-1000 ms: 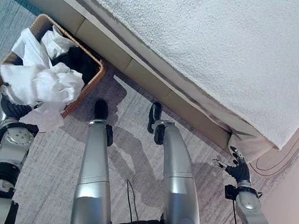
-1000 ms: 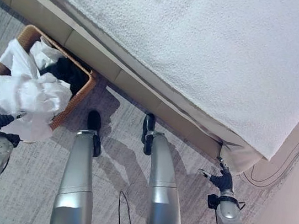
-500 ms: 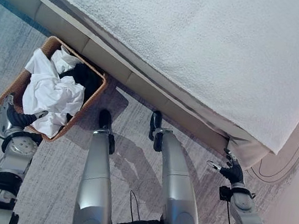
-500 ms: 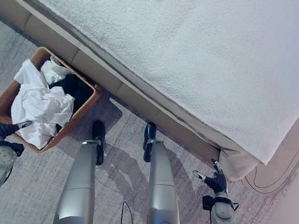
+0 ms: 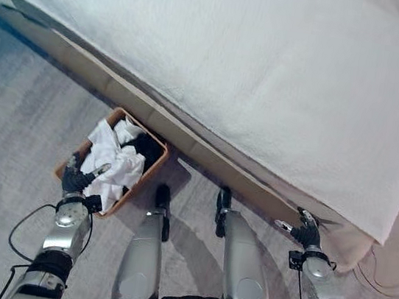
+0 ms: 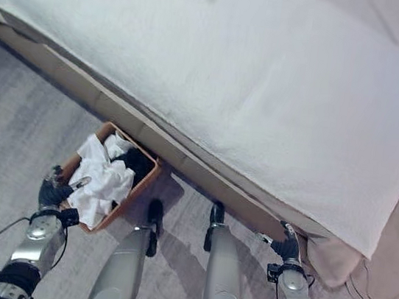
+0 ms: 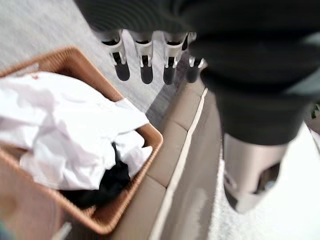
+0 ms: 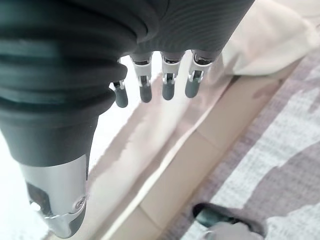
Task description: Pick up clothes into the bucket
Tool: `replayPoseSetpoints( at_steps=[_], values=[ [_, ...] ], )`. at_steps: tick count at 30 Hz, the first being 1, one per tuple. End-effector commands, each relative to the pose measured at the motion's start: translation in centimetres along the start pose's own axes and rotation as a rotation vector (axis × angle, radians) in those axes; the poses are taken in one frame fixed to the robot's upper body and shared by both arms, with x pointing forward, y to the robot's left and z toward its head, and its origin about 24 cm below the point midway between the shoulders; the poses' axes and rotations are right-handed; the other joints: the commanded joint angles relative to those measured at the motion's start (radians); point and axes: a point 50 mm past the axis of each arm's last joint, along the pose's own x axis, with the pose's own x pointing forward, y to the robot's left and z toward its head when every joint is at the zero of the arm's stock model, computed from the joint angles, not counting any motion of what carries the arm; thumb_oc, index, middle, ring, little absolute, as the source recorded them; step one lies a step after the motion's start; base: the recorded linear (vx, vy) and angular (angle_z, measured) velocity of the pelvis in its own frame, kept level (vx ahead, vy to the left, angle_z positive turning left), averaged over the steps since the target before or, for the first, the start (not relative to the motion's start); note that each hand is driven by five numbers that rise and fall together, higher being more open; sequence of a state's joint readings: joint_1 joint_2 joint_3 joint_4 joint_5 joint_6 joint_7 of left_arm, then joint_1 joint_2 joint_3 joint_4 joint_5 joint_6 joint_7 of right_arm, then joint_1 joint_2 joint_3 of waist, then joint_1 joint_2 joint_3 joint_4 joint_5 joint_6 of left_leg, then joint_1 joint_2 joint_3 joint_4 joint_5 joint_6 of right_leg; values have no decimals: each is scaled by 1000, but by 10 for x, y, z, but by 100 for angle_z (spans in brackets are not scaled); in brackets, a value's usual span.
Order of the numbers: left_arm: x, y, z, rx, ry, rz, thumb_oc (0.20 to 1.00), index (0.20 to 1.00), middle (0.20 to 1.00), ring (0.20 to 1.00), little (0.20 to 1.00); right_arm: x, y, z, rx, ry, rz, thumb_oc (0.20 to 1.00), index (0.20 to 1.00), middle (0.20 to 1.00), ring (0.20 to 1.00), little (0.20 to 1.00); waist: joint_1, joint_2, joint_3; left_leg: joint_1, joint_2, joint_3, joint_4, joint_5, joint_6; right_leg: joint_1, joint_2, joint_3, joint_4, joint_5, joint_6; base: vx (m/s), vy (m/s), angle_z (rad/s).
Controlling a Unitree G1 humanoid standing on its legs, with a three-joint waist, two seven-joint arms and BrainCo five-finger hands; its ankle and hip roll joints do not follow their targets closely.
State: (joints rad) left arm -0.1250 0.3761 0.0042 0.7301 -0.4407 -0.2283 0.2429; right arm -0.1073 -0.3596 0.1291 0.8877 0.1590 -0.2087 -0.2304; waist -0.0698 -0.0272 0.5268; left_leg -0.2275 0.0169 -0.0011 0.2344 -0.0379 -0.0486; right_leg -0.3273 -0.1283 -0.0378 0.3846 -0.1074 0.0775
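White clothes (image 5: 111, 167) piled in wicker basket (image 5: 155, 160); left hand (image 5: 74, 176) beside basket, empty, fingers relaxed; right hand (image 5: 305, 230) likewise, well apart.

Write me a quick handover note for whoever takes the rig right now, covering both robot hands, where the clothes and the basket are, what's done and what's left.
Left robot hand: open, empty, fingers straight, at the near edge of the wicker basket.
Right robot hand: open, empty, hanging by the bed's corner.
Things: the basket stands on the carpet against the bed base. White clothes are piled in it over a dark garment, with some white cloth lying inside the near rim.
Done: the visible clothes are in the basket.
Left: check the floor for further clothes; these views cover only this patch.
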Motion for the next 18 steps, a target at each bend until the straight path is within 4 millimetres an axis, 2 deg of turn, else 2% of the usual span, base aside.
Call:
replayPoseSetpoints(
  at_steps=[1,2,3,4,5,6,7,11,14,15,16,18],
  values=[
    [-5,-4,-2,-16,-25,-74,1000,1000,1000,1000,1000,-2,-20,-4,-64,-8,-18,1000,1000,1000,1000,1000,-26,24,-74,-35,-26,-12,-1,12,10,22,-22,-23,-85,70,36,131,-38,0],
    [-9,-6,-13,1,14,-100,1000,1000,1000,1000,1000,-6,-18,-15,-77,34,5,1000,1000,1000,1000,1000,-28,27,-116,-1,-29,-12,-22,10,6,60,-20,-26,-108,68,36,84,-29,-1],
    [-9,-6,-13,1,15,-100,1000,1000,1000,1000,1000,-6,-18,-16,-77,35,5,1000,1000,1000,1000,1000,-28,28,-115,1,-29,-12,-23,10,6,62,-20,-27,-110,68,36,195,-51,2],
    [-15,-8,-28,22,67,-120,1000,1000,1000,1000,1000,-11,-15,-28,-61,87,28,1000,1000,1000,1000,1000,-29,34,-156,37,-34,-14,-32,2,5,100,-18,-29,-132,65,36,110,-21,1],
    [-15,-8,-28,22,67,-120,1000,1000,1000,1000,1000,-11,-15,-28,-61,88,28,1000,1000,1000,1000,1000,-29,34,-156,39,-33,-14,-33,2,4,101,-18,-29,-133,65,36,204,-51,1],
    [-23,-13,-45,50,134,-143,1000,1000,1000,1000,1000,-16,-10,-40,-15,142,53,1000,1000,1000,1000,1000,-28,38,-195,74,-31,-14,-38,-8,3,142,-14,-30,-149,60,35,97,-30,-2],
    [-23,-13,-45,50,135,-143,1000,1000,1000,1000,1000,-16,-10,-40,-15,143,53,1000,1000,1000,1000,1000,-28,38,-194,76,-31,-14,-38,-9,3,144,-13,-30,-150,60,35,141,-35,-1],
    [-39,-16,-73,109,246,-190,1000,1000,1000,1000,1000,-28,-6,-63,10,242,87,1000,1000,1000,1000,1000,-27,46,-261,144,-24,-12,-65,-19,-1,213,-7,-35,-184,50,33,126,-31,0],
    [-56,-10,-101,173,374,-201,1000,1000,1000,1000,1000,-40,-1,-85,25,344,122,1000,1000,1000,1000,1000,-25,45,-323,199,-16,-13,-100,-21,-5,276,-1,-46,-220,44,32,113,-48,6],
    [-56,-10,-101,173,375,-201,1000,1000,1000,1000,1000,-40,-1,-85,25,344,122,1000,1000,1000,1000,1000,-25,45,-322,200,-16,-13,-101,-20,-6,277,-1,-47,-221,44,31,77,-51,1],
    [-64,-7,-114,221,436,-198,1000,1000,1000,1000,1000,-44,3,-91,29,377,131,1000,1000,1000,1000,1000,-23,42,-349,223,-11,-10,-119,-20,-8,302,2,-53,-242,45,32,80,-52,2],
    [-73,-8,-125,271,483,-221,1000,1000,1000,1000,1000,-48,7,-96,30,407,144,1000,1000,1000,1000,1000,-19,37,-372,244,-8,-8,-134,-20,-10,333,5,-60,-271,46,32,86,-56,2]
  ],
)
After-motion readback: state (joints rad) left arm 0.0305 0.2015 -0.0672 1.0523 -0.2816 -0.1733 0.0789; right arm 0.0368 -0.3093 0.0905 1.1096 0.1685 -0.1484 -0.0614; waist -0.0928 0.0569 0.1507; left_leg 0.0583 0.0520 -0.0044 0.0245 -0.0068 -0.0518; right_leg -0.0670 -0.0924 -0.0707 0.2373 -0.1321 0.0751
